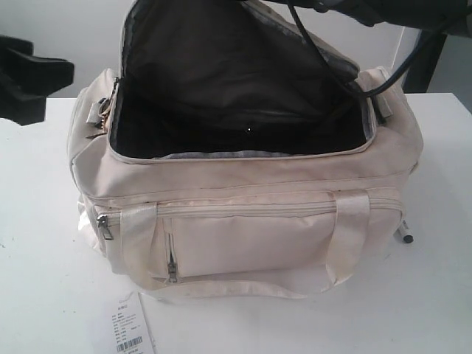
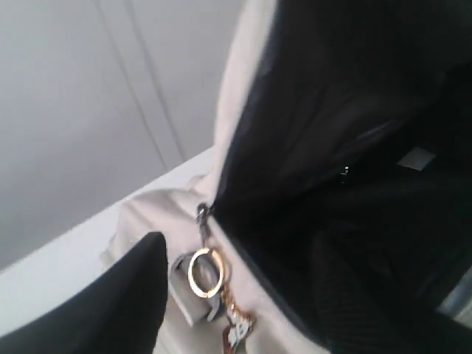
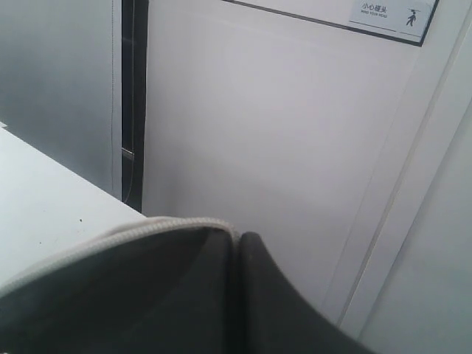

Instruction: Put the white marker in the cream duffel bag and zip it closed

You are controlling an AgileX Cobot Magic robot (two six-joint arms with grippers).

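The cream duffel bag (image 1: 243, 236) stands on the white table with its top wide open, showing the dark lining. Its flap (image 1: 221, 44) is lifted upright at the back. My right gripper (image 3: 237, 240) is shut on the flap's zip edge (image 3: 133, 232); its arm crosses the exterior view's top right. A short white piece with a dark tip, apparently the white marker (image 1: 405, 234), pokes out on the table at the bag's right end. My left gripper (image 1: 55, 77) hovers left of the bag. One dark finger (image 2: 136, 284) shows beside the zip pull's gold ring (image 2: 206, 272).
A white barcoded paper tag (image 1: 129, 332) lies on the table in front of the bag's left corner. A black cable (image 1: 324, 59) hangs from the right arm over the bag's opening. A white wall stands behind the table.
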